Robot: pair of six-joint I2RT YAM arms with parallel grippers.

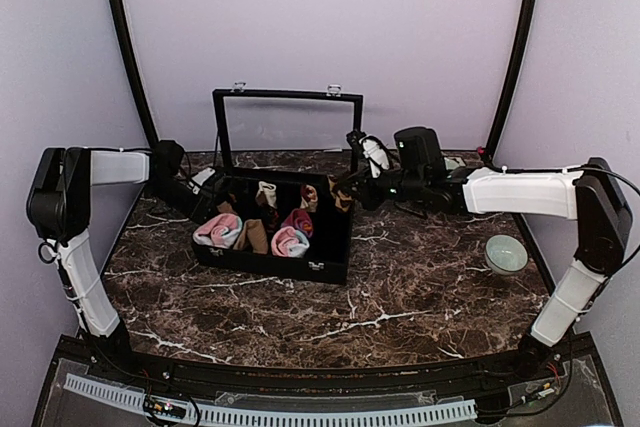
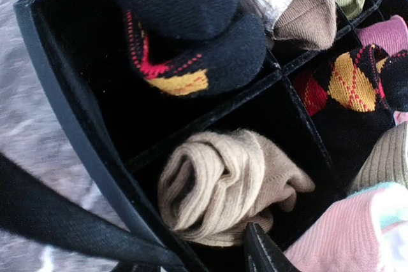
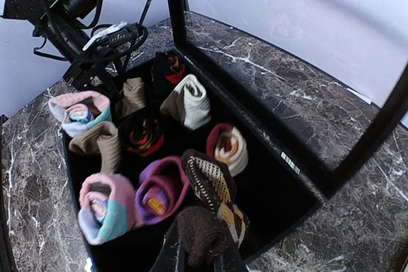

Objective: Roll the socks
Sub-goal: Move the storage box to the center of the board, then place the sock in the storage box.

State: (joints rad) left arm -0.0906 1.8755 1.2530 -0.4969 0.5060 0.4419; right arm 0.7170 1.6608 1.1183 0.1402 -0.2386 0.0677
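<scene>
The right gripper [image 3: 199, 248] is clenched on the dark brown checked sock [image 3: 213, 189]. The plain brown end is bunched between its fingers, and the tan-diamond part spills ahead of them over the right end of the black box [image 1: 270, 265], clear of the purple roll [image 3: 159, 192]. The bundle looks loose, so the step in hand is probably seating it in the box without letting it unwind. Two pink and mint rolls [image 3: 102, 211] sit in compartments along the near side; which of them is the task's pink sock cannot be told.

To do this well, the right arm should hold a firm pinch on the brown end and tuck the loose checked tail under the bundle. It should then come straight down into the dark compartment [image 3: 274, 186] at the far right, which looks unfilled. It should not drag across the dividers or nudge the purple roll or the red and cream roll [image 3: 228, 148]. It should let go only once the bundle sits below the rim.

The left gripper [image 1: 203, 199] is at the box's left end, with one finger [image 2: 258, 250] inside by a tan bundle [image 2: 217, 189]. Whether it is released or pinching the wall cannot be told; if it has the wall, it should steady the box
</scene>
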